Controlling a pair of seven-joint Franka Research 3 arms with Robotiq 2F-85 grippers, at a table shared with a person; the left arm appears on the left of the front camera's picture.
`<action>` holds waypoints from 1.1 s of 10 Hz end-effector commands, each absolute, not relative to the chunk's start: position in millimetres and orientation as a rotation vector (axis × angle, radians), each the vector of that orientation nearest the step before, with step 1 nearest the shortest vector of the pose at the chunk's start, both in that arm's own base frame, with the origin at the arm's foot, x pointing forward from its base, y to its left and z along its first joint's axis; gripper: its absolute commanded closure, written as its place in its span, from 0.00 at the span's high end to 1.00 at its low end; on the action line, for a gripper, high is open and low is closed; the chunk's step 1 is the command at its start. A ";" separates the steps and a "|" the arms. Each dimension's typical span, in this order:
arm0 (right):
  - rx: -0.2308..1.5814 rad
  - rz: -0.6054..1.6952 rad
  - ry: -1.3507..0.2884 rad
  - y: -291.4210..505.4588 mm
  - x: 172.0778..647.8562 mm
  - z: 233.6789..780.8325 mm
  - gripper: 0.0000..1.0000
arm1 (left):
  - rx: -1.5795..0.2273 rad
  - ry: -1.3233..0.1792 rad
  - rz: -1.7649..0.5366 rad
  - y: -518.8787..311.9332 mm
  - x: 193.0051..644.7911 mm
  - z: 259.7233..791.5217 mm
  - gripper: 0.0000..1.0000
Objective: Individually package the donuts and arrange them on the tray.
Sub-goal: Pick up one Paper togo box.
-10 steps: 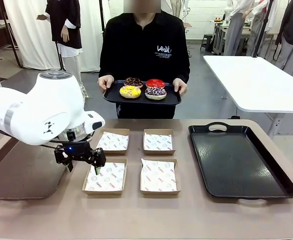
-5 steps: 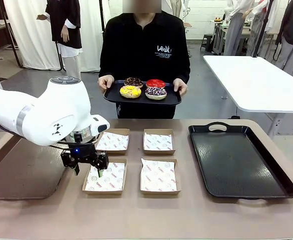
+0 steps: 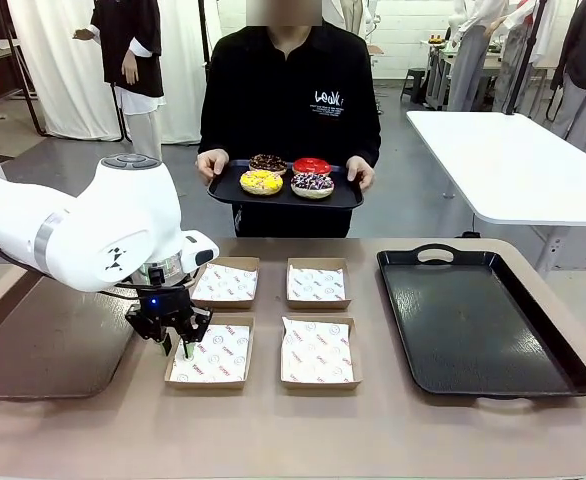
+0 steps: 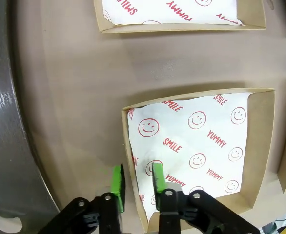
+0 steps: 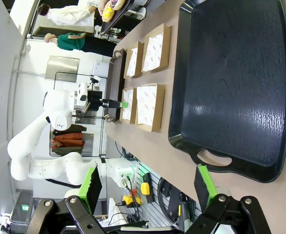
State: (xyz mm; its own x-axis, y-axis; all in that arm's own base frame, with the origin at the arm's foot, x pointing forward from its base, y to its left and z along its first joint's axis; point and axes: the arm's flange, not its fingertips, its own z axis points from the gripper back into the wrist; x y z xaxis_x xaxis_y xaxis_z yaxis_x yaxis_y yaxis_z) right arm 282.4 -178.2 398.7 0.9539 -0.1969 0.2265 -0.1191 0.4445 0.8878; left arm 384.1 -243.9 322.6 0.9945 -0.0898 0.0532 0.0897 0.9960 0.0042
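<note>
Quick rundown for you. Your left fingers are partly apart and straddling the side wall of the nearest cardboard box: one pad is outside against the wall, the other is inside over the smiley-print paper liner. They're not clamped on anything.

Your right fingers are spread wide with nothing between them. They're hovering just off the handle end of the big black tray, which stretches away ahead of them.

The donuts are nowhere near either set of fingers. All four sit on a small black tray that the person holds with both hands past the far edge of the counter, well beyond the left fingers:
- yellow donut
- red donut
- dark chocolate donut
- sprinkled donut

The counter is matte brown. Three more lined boxes make a two-by-two block with the first, lying beyond and beside the left fingers. A dark grey slab is on the outer side of them.

Room-wise, there's a white table behind the big tray, white curtains at the back and a grey floor.
</note>
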 end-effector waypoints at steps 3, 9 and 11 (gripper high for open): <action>1.120 -0.050 -0.322 -178.4 282.6 397.3 1.00 | 0.002 -0.063 -0.066 -250.9 386.2 320.3 0.00; 1.120 -0.050 -0.322 -178.4 282.6 397.3 1.00 | -0.046 -0.041 -0.003 -234.7 386.0 407.4 0.00; 1.120 -0.050 -0.322 -178.4 282.6 397.3 1.00 | -0.021 -0.046 -0.040 -229.5 406.5 446.4 0.00</action>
